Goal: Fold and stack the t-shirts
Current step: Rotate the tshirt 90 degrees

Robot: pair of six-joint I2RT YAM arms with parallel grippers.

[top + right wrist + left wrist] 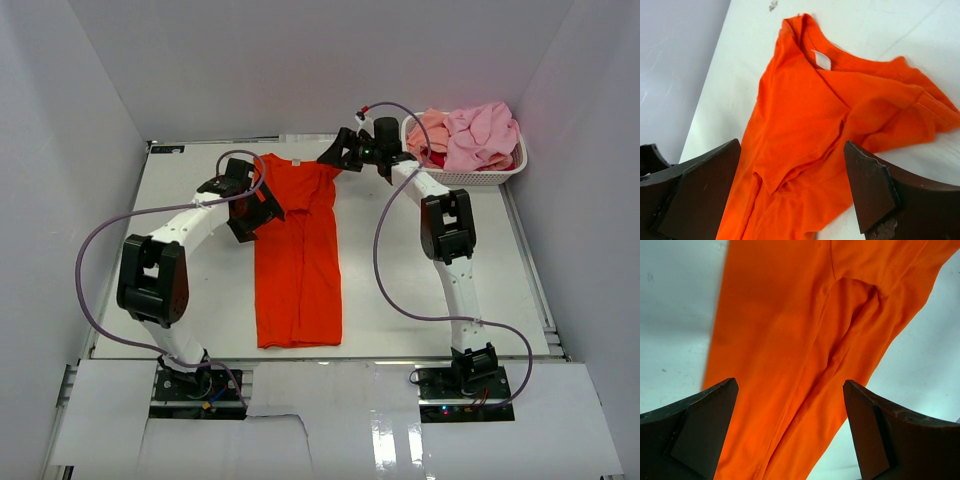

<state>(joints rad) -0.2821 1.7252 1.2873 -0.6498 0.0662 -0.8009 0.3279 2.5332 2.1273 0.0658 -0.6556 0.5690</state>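
Observation:
A bright orange-red t-shirt (298,260) lies lengthwise on the white table, its sides folded in to a narrow strip and its collar at the far end. My left gripper (264,212) hovers open over the shirt's upper left edge. In the left wrist view the orange cloth (790,315) fills the space beyond the open gripper (790,384). My right gripper (338,155) stands open at the shirt's far right shoulder. In the right wrist view the collar label (822,60) and the folded-in sleeve (790,165) lie beyond the open gripper (792,144). Neither gripper holds anything.
A white perforated basket (470,178) sits at the table's far right corner. Light pink cloth (480,135) and salmon-peach cloth (430,128) are heaped in it. White walls close in the table (220,300) on the left, right and back.

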